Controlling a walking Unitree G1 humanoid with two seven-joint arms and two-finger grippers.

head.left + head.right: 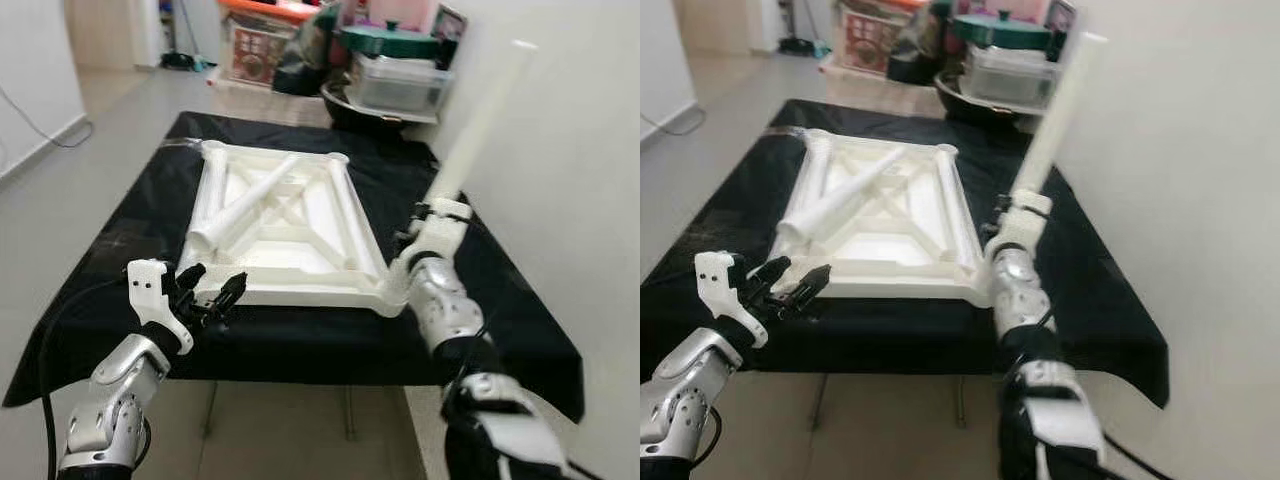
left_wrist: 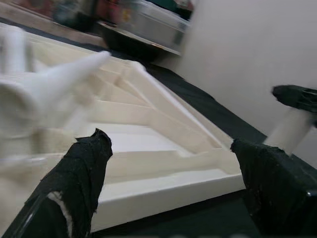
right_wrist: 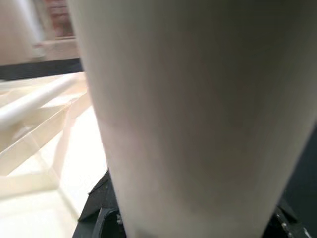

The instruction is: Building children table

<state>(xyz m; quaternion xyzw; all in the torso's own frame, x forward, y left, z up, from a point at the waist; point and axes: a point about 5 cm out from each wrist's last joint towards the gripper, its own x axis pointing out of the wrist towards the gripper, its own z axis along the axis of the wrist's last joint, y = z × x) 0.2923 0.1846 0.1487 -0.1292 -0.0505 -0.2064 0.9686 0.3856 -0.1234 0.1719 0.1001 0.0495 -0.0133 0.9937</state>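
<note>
White tabletop (image 1: pixel 290 225) lying upside down on black cloth (image 1: pixel 120 250). Right gripper (image 1: pixel 432 215) clenching table leg (image 1: pixel 485 120), holding it upright beside tabletop's near right corner. Left gripper (image 1: pixel 208 290) hovering spread apart at near left edge. Another leg (image 1: pixel 245 205) resting across frame.

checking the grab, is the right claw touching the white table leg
Touching: in the left eye view the right claw is closed around the upright white leg.

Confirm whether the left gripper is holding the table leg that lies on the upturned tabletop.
No: the left gripper hangs open at the tabletop's near edge, while that table leg lies untouched.
</note>
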